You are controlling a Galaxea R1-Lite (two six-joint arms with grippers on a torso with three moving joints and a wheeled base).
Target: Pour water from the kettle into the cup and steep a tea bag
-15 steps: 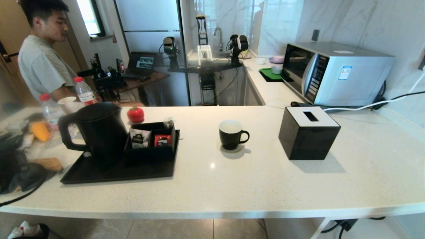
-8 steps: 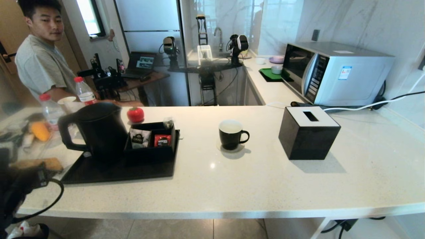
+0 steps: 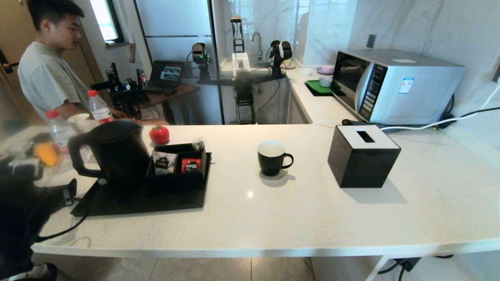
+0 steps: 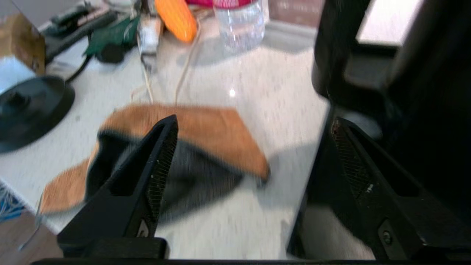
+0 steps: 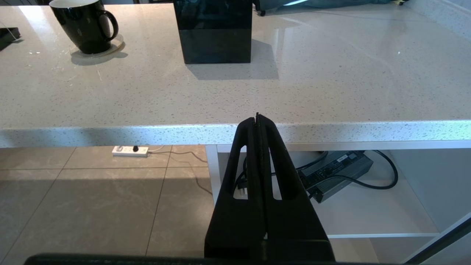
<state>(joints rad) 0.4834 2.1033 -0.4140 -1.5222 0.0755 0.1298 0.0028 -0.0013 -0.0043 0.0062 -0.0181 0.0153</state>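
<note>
The matte black kettle [image 3: 117,152] stands at the left end of a black tray [image 3: 140,205], its loop handle [image 3: 76,158] facing left. In the left wrist view the kettle [image 4: 423,73] looms dark to one side. My left gripper [image 4: 254,120] is open and empty over the counter, short of the handle; its arm [image 3: 23,210] shows at the lower left. The black cup [image 3: 272,158] with a white inside sits on a coaster mid-counter and also shows in the right wrist view as cup [image 5: 82,25]. My right gripper [image 5: 257,116] is shut, parked below the counter's front edge. A wrapped tea bag is in view.
A black organizer [image 3: 177,168] on the tray holds a white packet and a red packet. A black tissue box [image 3: 363,156] stands right of the cup, a microwave [image 3: 394,86] behind it. Water bottles [image 3: 99,107], a brown pad [image 4: 206,129] and a round black base [image 4: 29,106] crowd the left end. A person [image 3: 47,66] stands behind.
My left arm has come down at the lower left and moved over the counter toward the kettle's handle side. The kettle, cup and right gripper have not moved.
</note>
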